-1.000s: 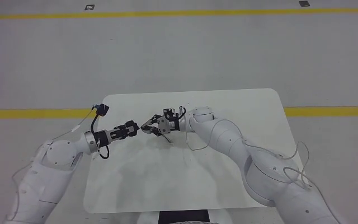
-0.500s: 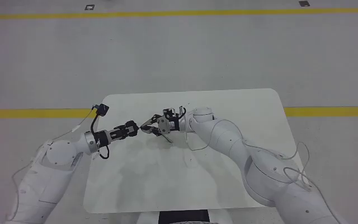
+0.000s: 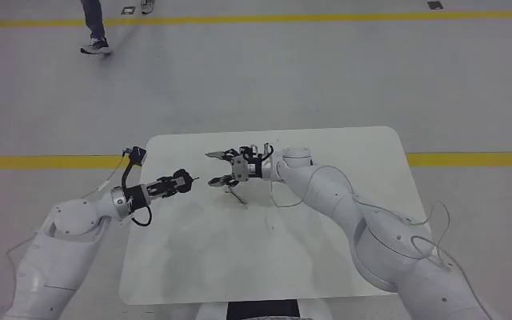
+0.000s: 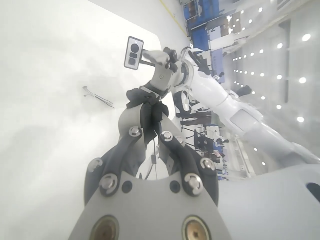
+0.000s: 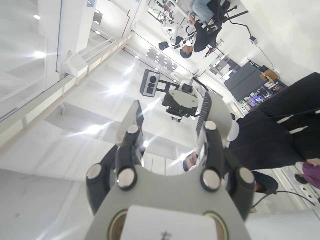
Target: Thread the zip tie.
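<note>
Since the earlier frame the two grippers have moved apart. The left gripper [image 3: 186, 181] has drawn back toward its own side, and the right gripper [image 3: 214, 169] has opened and shifted toward the far side of the table [image 3: 336, 256]. Nearest to the robot lies the zip tie [image 3: 235, 194]. It rests flat on the white table top, in no gripper, close to the nearer finger of the right gripper. A little farther is the left gripper, above the left part of the table and pointing at the right one; its jaws look closed, the fingers drawn together at a bulky black end with a thin tip sticking out. Farther still is the right gripper, facing the left one across a clear gap, with its jaws spread wide. Behind the table a yellow line [image 3: 464, 159] runs across the grey floor.
</note>
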`<state>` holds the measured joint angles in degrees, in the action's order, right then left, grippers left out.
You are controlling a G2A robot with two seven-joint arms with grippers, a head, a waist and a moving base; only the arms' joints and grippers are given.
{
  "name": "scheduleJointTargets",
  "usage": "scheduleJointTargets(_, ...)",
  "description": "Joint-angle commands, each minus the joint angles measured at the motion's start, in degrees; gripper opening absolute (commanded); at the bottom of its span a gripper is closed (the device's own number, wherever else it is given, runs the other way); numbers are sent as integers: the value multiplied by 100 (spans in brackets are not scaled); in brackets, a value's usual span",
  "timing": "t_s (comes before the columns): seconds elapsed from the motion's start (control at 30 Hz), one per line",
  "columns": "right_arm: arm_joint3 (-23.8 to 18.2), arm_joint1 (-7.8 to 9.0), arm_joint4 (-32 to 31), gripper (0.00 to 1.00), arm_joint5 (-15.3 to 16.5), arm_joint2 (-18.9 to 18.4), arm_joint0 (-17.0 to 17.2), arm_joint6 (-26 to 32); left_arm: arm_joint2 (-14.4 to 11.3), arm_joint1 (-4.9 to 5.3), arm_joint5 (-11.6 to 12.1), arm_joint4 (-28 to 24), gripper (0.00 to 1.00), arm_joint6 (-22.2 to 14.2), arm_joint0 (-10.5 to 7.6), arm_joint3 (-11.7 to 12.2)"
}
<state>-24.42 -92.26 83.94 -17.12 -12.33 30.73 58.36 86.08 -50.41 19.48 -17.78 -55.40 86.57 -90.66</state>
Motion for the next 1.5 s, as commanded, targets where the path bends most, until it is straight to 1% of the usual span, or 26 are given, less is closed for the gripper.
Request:
scheduleJointTargets(0.0,-19,56,-28,100,377,-144,48,-20,25,-2,0,-463,0,-251,-19,72)
scheduleJointTargets(0.07,-45,109,-139,100,667,-232,84,-97,46,-1,0,-790,0,-473,-39,138)
scheduleJointTargets(0.1,-82,144,-137,100,873,-325,124,-118,50,-2,-1,-1036,0,-619,-55,183)
scheduleJointTargets(0.2,-172,229,-253,100,1331,-489,207,-201,54,-3,-62,-1580,0,-1021,-109,297)
scheduleJointTargets(0.27,-273,294,-382,100,1635,-600,272,-243,34,-11,-166,-2078,0,-1333,-140,383)
scheduleJointTargets(0.33,-414,353,-516,100,1870,-701,349,-292,40,-13,-222,-2378,0,-1567,-181,498)
scheduleJointTargets(0.43,-582,427,-769,100,2190,-808,434,-385,21,-24,-291,-2736,0,-1802,-220,617)
scheduleJointTargets(0.47,-673,459,-884,100,2368,-858,482,-394,14,-30,-312,-2880,0,-1884,-234,672)
scheduleJointTargets(0.53,-831,502,-1084,100,2603,-918,544,-385,5,-32,-323,-2939,0,-1978,-257,754)
scheduleJointTargets(0.57,-918,516,-1138,100,2687,-939,575,-294,-6,-31,-278,-2860,0,-2002,-276,821)
scheduleJointTargets(0.87,-918,516,-1138,100,2687,-939,575,-294,-6,-31,-278,-2860,0,-2002,-276,821)
scheduleJointTargets(0.9,-918,516,-1138,100,2687,-939,575,-294,-16,-34,-295,-2875,0,-1966,-272,815)
scheduleJointTargets(0.93,-918,516,-1138,100,2687,-939,575,-294,-63,-47,-380,-2969,0,-1881,-254,795)
scheduleJointTargets(1.0,-918,516,-1138,100,2687,-939,575,-294,-68,-60,-451,-3145,0,-1820,-251,904)
scheduleJointTargets(1.03,-900,528,-1287,100,2769,-942,583,-461,-43,-70,-506,-3401,0,-1868,-250,1018)
scheduleJointTargets(1.13,-862,612,-2026,100,3019,-925,534,-825,65,-81,-615,-4006,0,-2265,-266,1295)
scheduleJointTargets(1.17,-855,639,-2305,100,3040,-896,505,-968,96,-84,-663,-4190,0,-2405,-268,1382)
scheduleJointTargets(1.2,-900,662,-2505,100,3040,-890,491,-1072,121,-85,-693,-4294,0,-2425,-278,1442)
scheduleJointTargets(1.23,-938,688,-2670,100,3074,-903,480,-1179,138,-83,-687,-4338,0,-2425,-291,1479)
scheduleJointTargets(1.3,-1028,747,-3653,100,3184,-745,314,-1583,139,-75,-667,-4350,0,-2425,-294,1498)
scheduleJointTargets(1.33,-1118,765,-3977,100,3258,-713,285,-1836,139,-75,-667,-4350,0,-2425,-294,1498)
scheduleJointTargets(1.37,-1162,772,-4062,100,3326,-718,279,-1944,139,-75,-667,-4350,0,-2425,-294,1498)
scheduleJointTargets(1.47,-1162,772,-4062,100,3326,-718,279,-1944,139,-75,-667,-4350,0,-2425,-294,1498)
